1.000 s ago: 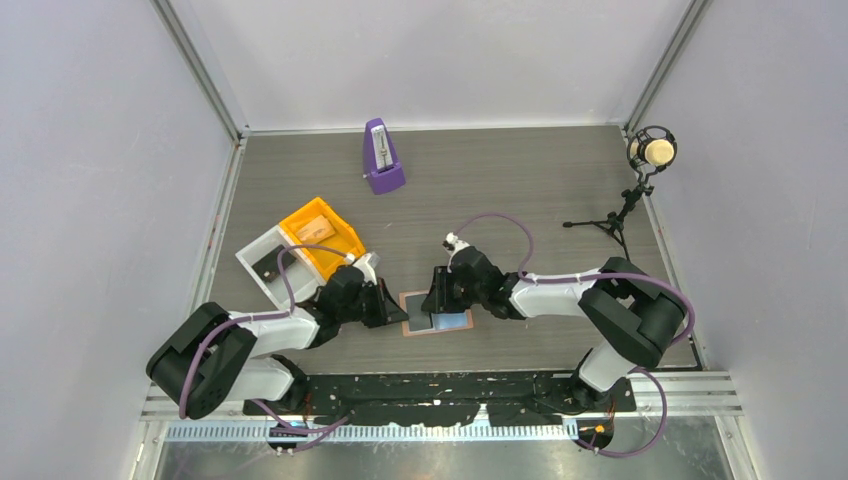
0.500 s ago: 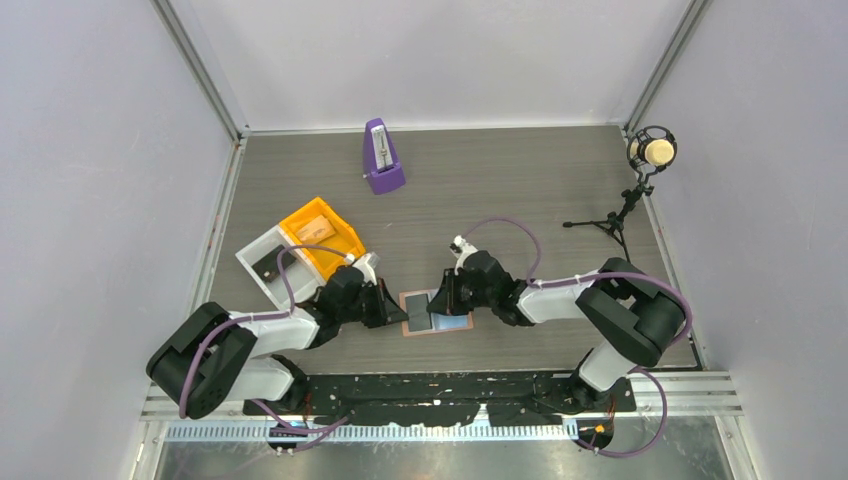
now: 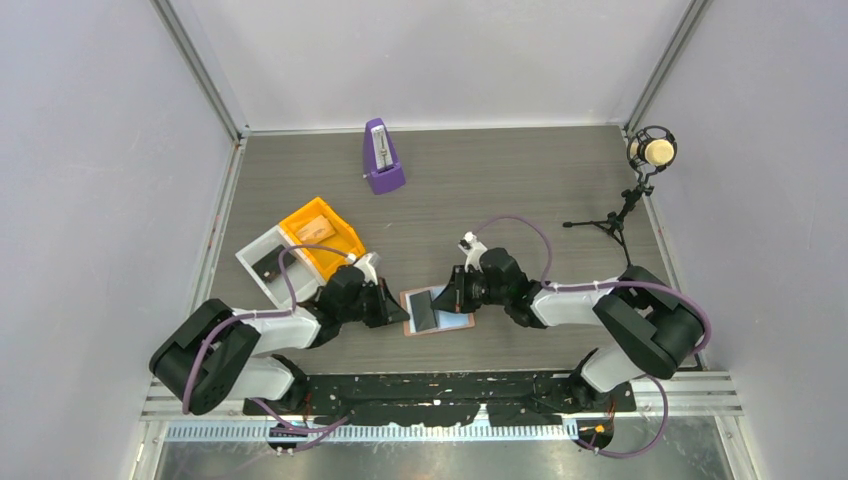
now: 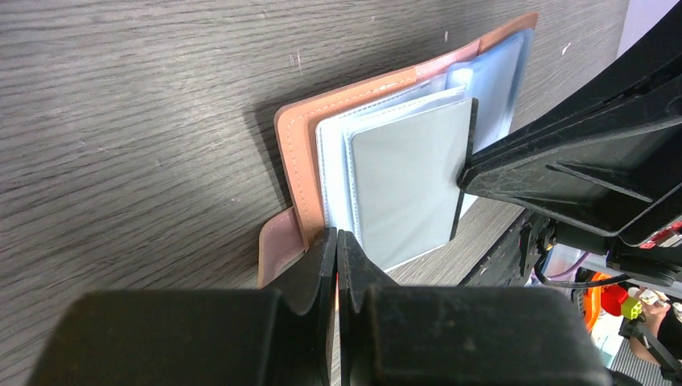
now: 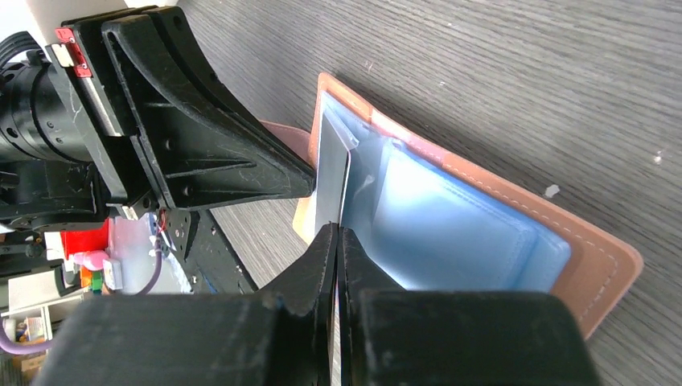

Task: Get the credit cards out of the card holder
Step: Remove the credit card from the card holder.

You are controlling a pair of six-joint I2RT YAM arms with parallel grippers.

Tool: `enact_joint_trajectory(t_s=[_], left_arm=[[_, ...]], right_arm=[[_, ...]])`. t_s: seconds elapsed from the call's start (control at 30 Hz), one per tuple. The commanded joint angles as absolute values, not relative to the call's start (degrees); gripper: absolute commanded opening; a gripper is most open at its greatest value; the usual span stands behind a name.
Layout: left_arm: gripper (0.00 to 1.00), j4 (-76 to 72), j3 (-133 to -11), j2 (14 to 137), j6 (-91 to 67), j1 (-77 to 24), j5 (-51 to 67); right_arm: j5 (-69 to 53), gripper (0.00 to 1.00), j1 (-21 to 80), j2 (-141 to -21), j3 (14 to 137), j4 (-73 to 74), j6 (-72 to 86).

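The right fingers (image 5: 310,277) are closed on the edge of one dark grey credit card (image 5: 330,173). The card stands tilted up, partly out of a blue-grey sleeve of the card holder (image 5: 595,265). The left fingers (image 4: 310,269) are pressed together, tips at the holder's opposite edge beside its small tab (image 4: 280,241); whether they pinch it I cannot tell. The holder lies open on the grey bench (image 3: 520,190) between both arms, near an orange tray (image 3: 320,235).

Right end effector (image 5: 338,235) has closed on the credit card (image 4: 402,181) edge and lifted it a little. Card now tilted up in front of it, partly out of the card holder (image 3: 457,323).
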State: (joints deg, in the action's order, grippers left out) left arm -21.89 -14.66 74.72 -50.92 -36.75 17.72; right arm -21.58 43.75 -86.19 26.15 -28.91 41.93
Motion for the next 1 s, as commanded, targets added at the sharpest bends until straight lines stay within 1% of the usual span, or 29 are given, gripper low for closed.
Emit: enact_joint_trajectory(t_s=[0.0,0.27,0.33,0.4,0.57,0.63,0.67,0.73,0.8,0.97], left_arm=[[0.04,-18.1,-13.7,77.1,-49.9,-37.1,15.1],[0.03,-18.2,-13.8,77.6,-50.2,-37.2,15.2],[0.03,-18.2,-13.8,77.5,-50.4,-37.1,15.2],[0.03,-18.2,-13.8,77.5,-50.5,-37.1,15.1],[0.04,-18.2,-14.0,77.7,-50.7,-37.3,15.2],[0.03,-18.2,-14.0,77.7,-50.6,-37.3,15.2],[0.03,-18.2,-14.0,77.7,-50.6,-37.3,15.2],[0.03,-18.1,-14.0,77.7,-50.6,-37.3,15.1],[0.03,-18.0,-14.1,77.8,-50.6,-37.3,15.1],[0.03,-17.8,-14.2,78.4,-50.7,-37.4,14.8]], right_arm=[[-24.1,0.05,42.7,-83.4,26.0,-29.3,40.3],[-24.7,0.05,41.7,-83.1,25.5,-28.1,41.8],[-26.4,0.07,41.6,-84.2,25.1,-30.7,44.2],[-28.6,0.08,41.6,-86.0,24.4,-37.3,47.5],[-32.2,0.08,41.1,-91.1,22.7,-48.2,55.1],[-32.9,0.09,40.8,-92.2,21.6,-51.4,56.2],[-32.9,0.08,40.7,-92.4,21.4,-52.7,56.3],[-31.8,0.06,40.5,-92.5,20.7,-52.6,56.2],[-31.3,0.05,39.9,-92.5,20.0,-52.3,56.0],[-31.2,0.07,37.7,-91.4,18.2,-51.8,55.7]])
